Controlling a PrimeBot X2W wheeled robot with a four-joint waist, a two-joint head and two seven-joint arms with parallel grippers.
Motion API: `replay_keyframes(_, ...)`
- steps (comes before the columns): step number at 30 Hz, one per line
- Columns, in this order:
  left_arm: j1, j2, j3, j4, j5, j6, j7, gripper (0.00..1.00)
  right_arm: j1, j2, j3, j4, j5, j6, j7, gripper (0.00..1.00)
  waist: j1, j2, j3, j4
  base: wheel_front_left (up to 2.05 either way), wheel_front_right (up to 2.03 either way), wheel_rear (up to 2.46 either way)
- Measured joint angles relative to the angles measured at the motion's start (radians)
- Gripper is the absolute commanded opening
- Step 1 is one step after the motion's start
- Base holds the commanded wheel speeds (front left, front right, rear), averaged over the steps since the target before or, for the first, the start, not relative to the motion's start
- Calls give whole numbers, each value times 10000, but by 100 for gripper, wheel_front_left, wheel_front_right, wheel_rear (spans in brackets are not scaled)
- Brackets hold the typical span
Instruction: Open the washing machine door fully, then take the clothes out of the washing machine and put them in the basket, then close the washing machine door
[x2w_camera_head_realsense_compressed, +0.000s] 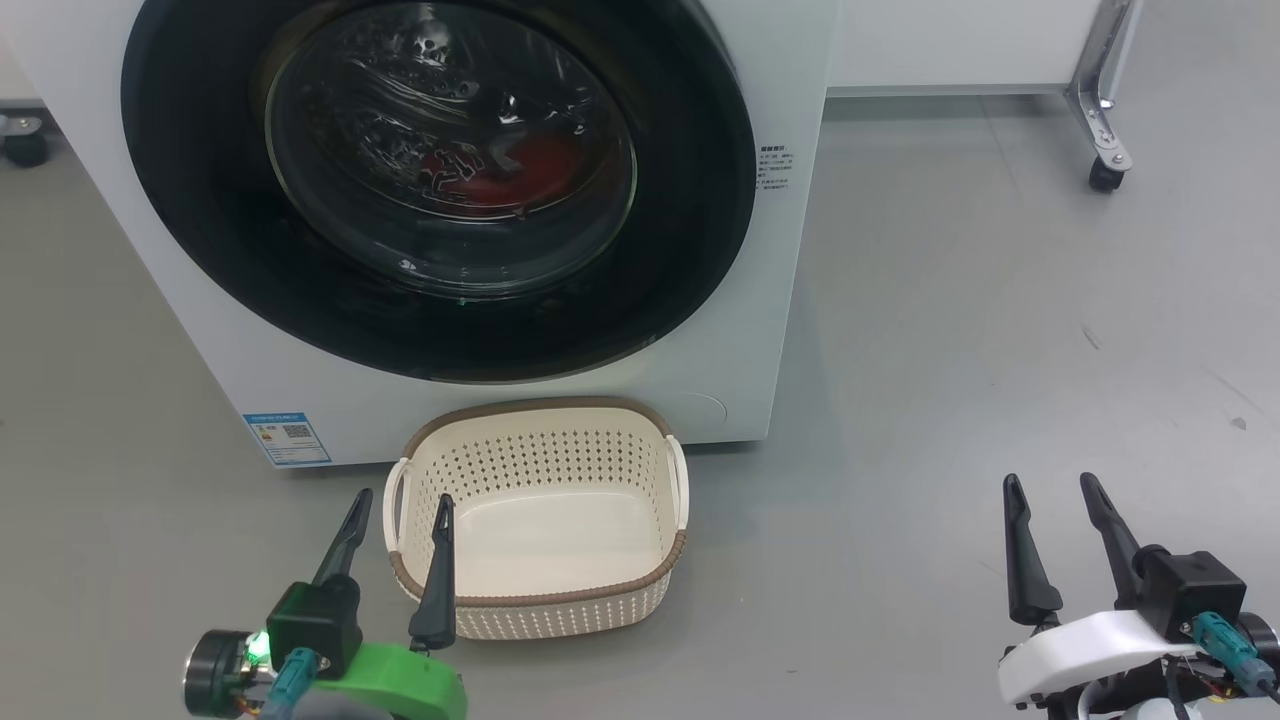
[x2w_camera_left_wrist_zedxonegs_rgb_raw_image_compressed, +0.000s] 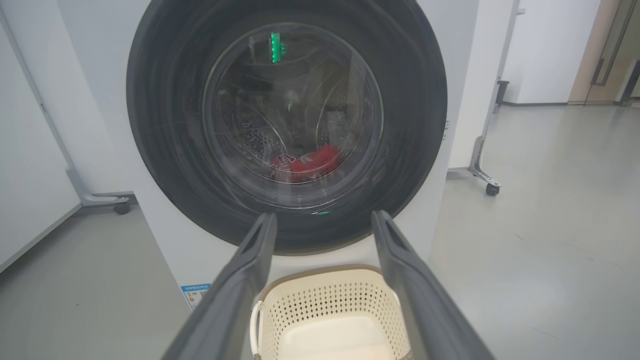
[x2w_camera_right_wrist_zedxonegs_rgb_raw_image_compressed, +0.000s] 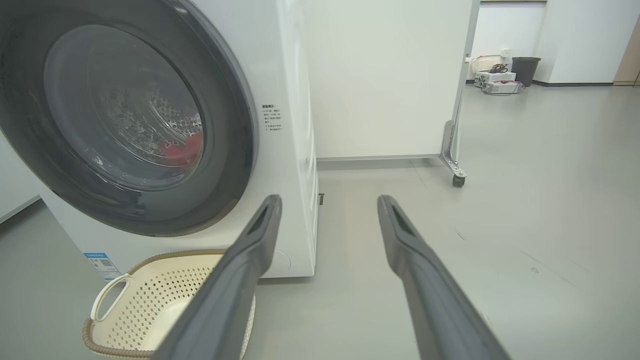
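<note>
Head view: left gripper (x2w_camera_head_realsense_compressed: 405, 495) is hanging at 7 o'clock, fingers spreading wide with nothing between them. Up at 11 o'clock the washing machine door (x2w_camera_head_realsense_compressed: 440, 180) is sitting shut, red clothes (x2w_camera_head_realsense_compressed: 520, 165) showing through the glass. At 6 o'clock the cream basket (x2w_camera_head_realsense_compressed: 540, 405) is resting on the floor (x2w_camera_head_realsense_compressed: 950, 350), just in front of the washing machine (x2w_camera_head_realsense_compressed: 790, 60). Over at 4 o'clock the right gripper (x2w_camera_head_realsense_compressed: 1048, 480) is hovering, fingers parted, empty too.

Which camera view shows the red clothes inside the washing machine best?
The left wrist view: it faces the door squarely, so the clothes look clearest. Head view shows a red patch under reflections; right wrist view, a slanted sliver.
</note>
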Motion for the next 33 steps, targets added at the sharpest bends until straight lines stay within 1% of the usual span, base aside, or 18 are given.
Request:
replay_keyframes(6,47,-67,111,201,-52,35,-25,100,108,128,-40,2,-10,-10,0,100,0,0,-8,-8,0,0,0)
replay_keyframes(8,56,-75,173,270,-71,35,-25,100,144,146,-77,6,-8,-84,0,100,0,0,-7,-10,0,0,0)
replay_keyframes(13,103,-92,332,472,-128,36,-27,100,153,159,-178,13,-10,-98,0,100,0,0,7,-9,0,0,0)
replay_keyframes(15,103,-102,397,508,-153,36,-27,100,155,163,-209,21,-10,-167,-2,100,0,0,16,-8,0,0,0)
replay_keyframes(33,103,-232,631,754,-155,38,-25,100,162,259,-276,36,-52,-171,-2,100,0,0,62,20,0,0,0)
